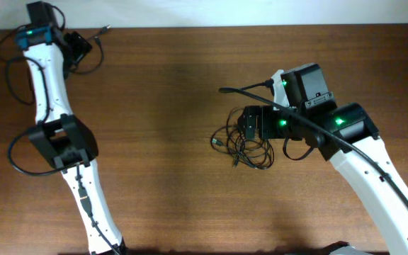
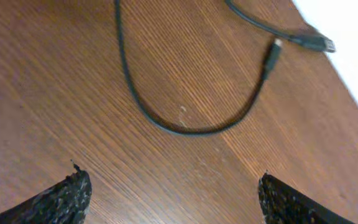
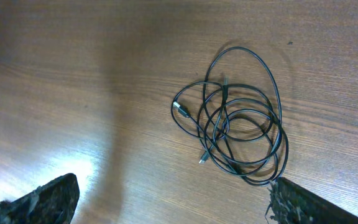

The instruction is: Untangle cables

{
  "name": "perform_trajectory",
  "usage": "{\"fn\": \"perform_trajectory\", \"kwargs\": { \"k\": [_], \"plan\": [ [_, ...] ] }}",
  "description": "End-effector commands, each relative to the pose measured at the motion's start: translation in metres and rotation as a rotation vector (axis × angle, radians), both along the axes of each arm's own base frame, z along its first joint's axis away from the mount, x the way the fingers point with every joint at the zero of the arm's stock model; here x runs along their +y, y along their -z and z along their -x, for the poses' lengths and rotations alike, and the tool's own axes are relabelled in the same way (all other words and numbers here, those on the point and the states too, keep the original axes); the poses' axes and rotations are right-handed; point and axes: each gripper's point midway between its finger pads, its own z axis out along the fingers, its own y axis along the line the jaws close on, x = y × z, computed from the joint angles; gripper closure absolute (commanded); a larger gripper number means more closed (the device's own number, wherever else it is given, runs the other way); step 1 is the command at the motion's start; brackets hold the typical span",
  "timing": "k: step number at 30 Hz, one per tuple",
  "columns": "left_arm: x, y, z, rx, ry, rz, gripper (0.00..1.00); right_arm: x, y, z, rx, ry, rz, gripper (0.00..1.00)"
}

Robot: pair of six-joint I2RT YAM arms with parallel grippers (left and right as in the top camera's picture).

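- Right wrist view looks down on the tangled bundle of thin black cords with small silvery tips (image 3: 238,127), lying in overlapping loops on the dark brown wooden table (image 3: 73,74); how many cords are knotted in it I cannot tell.
- The right gripper (image 3: 173,202) hangs above the bundle's near edge, jaws spread wide and holding nothing (only the two dark fingertips (image 3: 45,200) show at the bottom corners).
- In the overhead view, the right gripper (image 1: 251,125) sits directly over the bundle (image 1: 246,147), apart from it.
- Far to the left of the bundle, at the table's back edge, a single thin black cord with connector ends (image 2: 185,129) lies in a loose open curve, crossing nothing.
- The left gripper (image 2: 169,198) hovers over that lone cord, jaws also wide and empty.
- Step in hand, as I judge it: one cord looks set aside, and the right arm is holding still while the left arm works at that lone cord.
- The next move calls for closing the left gripper at the lone cord by the back edge.
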Motion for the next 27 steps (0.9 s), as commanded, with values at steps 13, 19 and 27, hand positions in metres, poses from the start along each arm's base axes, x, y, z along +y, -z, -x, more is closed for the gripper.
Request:
{"fn": "perform_trajectory", "kwargs": {
  "k": [13,19,27],
  "plan": [
    [0.011,0.085,0.017,0.208,-0.057,-0.147,0.98,0.000,0.000,0.000,0.008,0.006,-0.009,0.02],
    [0.014,0.088,0.012,0.198,-0.021,-0.165,1.00,0.000,0.000,0.000,0.008,0.006,-0.008,0.01],
    [0.025,0.130,0.007,0.226,0.067,-0.194,1.00,0.000,0.000,0.001,0.012,0.006,-0.007,0.01]
  ]
}}
